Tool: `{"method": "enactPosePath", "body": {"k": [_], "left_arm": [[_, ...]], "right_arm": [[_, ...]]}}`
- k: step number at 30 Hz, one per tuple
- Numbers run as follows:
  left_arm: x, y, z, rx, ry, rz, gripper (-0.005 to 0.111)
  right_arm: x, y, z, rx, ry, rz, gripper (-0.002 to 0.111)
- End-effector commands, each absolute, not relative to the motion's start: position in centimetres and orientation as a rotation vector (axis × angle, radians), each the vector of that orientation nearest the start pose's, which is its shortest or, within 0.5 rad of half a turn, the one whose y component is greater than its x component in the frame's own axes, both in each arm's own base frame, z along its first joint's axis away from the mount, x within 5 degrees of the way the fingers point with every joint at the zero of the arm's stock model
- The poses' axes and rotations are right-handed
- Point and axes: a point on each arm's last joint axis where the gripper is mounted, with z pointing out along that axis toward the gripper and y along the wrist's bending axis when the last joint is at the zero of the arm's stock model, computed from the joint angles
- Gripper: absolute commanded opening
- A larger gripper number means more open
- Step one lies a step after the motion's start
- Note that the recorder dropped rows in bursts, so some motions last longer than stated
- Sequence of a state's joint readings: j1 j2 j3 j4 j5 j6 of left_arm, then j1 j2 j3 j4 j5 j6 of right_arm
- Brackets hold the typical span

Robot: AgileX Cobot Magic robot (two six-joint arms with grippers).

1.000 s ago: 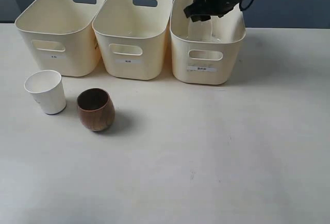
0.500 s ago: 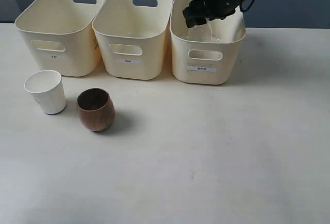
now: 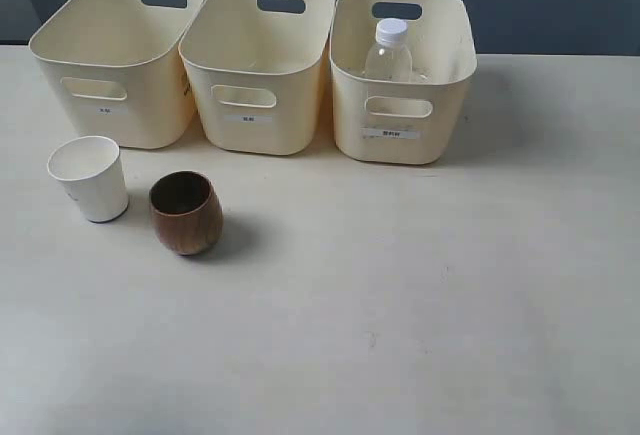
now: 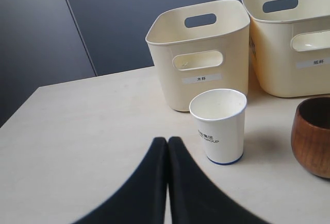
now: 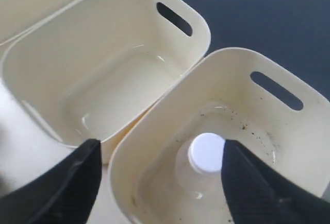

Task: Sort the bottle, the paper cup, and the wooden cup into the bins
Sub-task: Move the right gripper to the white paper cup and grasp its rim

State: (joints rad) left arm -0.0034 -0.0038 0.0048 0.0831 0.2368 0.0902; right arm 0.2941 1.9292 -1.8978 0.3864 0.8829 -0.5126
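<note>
- Paper cup [image 4: 220,125] stands upright just ahead of my left gripper [image 4: 167,147], a little off to one side of where the closed tips point; I judge it the nearest thing to take next, and the left arm the nearer one.
- Left gripper fingers are pressed together with nothing between them, so I would need to spread them before closing on the cup's tapered wall.
- Wooden cup [image 3: 186,212] sits upright beside the paper cup, apart from it, close enough that a wide approach could nudge it.
- Bottle [image 3: 389,52] already stands upright in the rightmost of the three bins [image 3: 402,145], white cap up.
- Right gripper [image 5: 160,177] hangs above that bin with its fingers spread wide and empty, the bottle cap showing between them below; it is out of the exterior view.
- Other two bins look empty; the leftmost [image 4: 199,87] stands just behind the paper cup, a short lift away.
- Table [image 3: 420,305] around both cups is bare.
</note>
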Motion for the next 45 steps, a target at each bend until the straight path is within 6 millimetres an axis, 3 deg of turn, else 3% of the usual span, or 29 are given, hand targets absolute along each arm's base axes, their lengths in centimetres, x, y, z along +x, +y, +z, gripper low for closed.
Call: {"method": "enactPosePath", "body": {"k": [1,4,5,9,15,25,32,39,45], "left_arm": [[5.6,0.1,19.2,0.133,1.712,0.137,0.0],[5.6,0.1,19.2,0.133,1.712,0.137,0.0],[5.6,0.1,19.2,0.133,1.712,0.137,0.0],[5.6,0.1,19.2,0.133,1.712,0.137,0.0],[5.6,0.1,19.2,0.133,1.712,0.137,0.0],[5.6,0.1,19.2,0.133,1.712,0.137,0.0],[5.6,0.1,19.2,0.133,1.712,0.137,0.0],[5.6,0.1,19.2,0.133,1.712,0.137,0.0],[5.6,0.1,19.2,0.133,1.712,0.137,0.0]], "right_arm": [[37.1,18.1,38.6,-1.023,2.135,0.415,0.063],[33.2,22.4,39.3,-1.257,2.059,0.514,0.063],[32.7,23.2,39.2,-1.285,2.048,0.528,0.063],[29.3,29.6,38.3,-1.47,1.878,0.571,0.063],[28.7,34.9,34.9,-1.625,1.643,0.497,0.063],[31.4,38.2,27.8,-1.699,1.574,0.388,0.063],[32.3,39.8,24.0,-1.741,1.49,0.346,0.063],[31.4,42.3,20.5,-1.826,1.355,0.239,0.063],[31.6,42.7,17.9,-1.866,1.368,0.229,0.063]]}}
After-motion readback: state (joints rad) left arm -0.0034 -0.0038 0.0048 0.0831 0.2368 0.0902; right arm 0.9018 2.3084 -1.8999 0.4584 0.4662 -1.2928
